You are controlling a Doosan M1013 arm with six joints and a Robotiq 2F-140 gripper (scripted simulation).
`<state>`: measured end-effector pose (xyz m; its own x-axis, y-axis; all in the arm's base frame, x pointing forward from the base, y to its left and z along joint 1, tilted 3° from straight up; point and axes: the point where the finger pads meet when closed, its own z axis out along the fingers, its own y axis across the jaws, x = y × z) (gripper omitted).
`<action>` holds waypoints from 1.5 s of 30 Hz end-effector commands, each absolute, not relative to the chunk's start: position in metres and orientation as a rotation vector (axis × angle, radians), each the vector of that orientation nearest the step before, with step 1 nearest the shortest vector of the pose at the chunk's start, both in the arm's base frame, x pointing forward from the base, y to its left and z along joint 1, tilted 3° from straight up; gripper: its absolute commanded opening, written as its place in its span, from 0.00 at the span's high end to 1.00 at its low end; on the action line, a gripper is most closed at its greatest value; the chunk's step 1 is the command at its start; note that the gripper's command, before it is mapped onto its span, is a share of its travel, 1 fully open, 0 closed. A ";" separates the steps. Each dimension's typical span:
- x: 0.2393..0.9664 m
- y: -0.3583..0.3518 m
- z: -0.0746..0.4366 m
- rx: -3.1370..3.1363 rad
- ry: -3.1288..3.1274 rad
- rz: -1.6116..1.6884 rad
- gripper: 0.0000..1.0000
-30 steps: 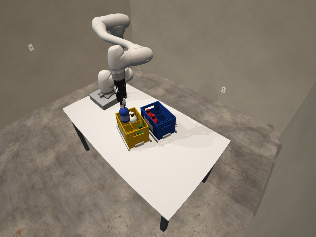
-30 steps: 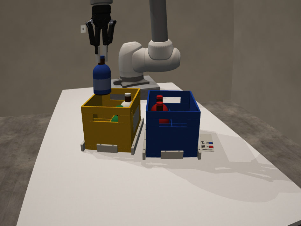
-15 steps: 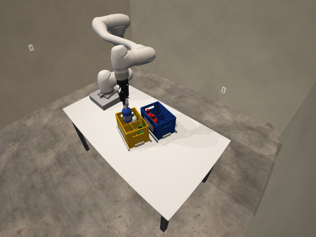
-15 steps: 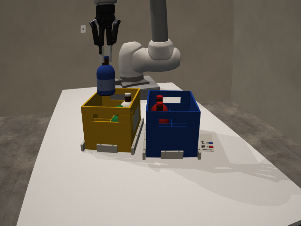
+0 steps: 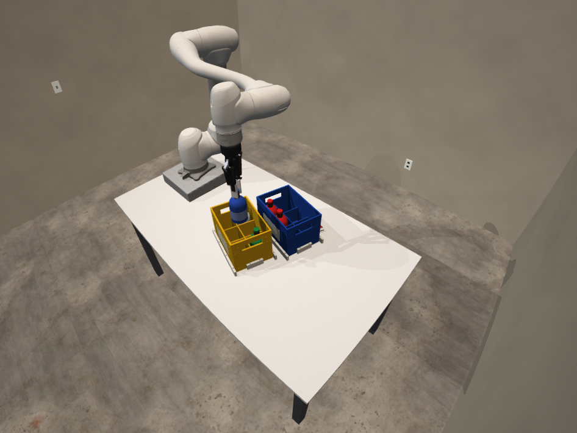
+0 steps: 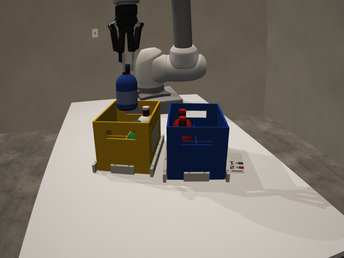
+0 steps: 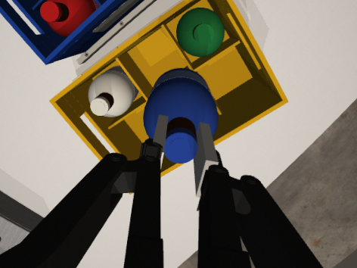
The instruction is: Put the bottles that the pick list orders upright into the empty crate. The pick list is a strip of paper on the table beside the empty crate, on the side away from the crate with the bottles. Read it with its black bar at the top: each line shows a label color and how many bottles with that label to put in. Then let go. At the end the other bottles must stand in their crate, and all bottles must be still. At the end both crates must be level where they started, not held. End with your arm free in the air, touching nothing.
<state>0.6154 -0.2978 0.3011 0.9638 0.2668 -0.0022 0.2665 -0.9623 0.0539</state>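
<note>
My gripper (image 6: 126, 65) is shut on the neck of a blue bottle (image 6: 126, 90) and holds it upright, its base just above the rim of the yellow crate (image 6: 126, 137). The blue bottle also shows in the wrist view (image 7: 181, 112) and in the top view (image 5: 238, 208). A white bottle (image 6: 145, 114) and a green bottle (image 7: 200, 32) stand in the yellow crate. The blue crate (image 6: 196, 140) to its right holds two red bottles (image 6: 182, 124). The pick list (image 6: 236, 166) lies on the table right of the blue crate, with a blue line and a red line.
The arm's base (image 5: 194, 174) stands on the table behind the crates. Grey brackets (image 6: 122, 168) hold both crates at their feet. The table (image 5: 265, 274) stretches out in front of the crates.
</note>
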 end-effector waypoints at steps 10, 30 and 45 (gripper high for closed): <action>0.631 -0.287 0.301 3.060 0.416 0.008 1.00; 0.660 -0.267 0.300 3.060 0.416 0.008 1.00; 0.682 -0.252 0.300 3.060 0.416 0.008 1.00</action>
<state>0.6798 -0.2532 0.2995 0.9637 0.2669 -0.0024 0.2666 -0.9623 0.0539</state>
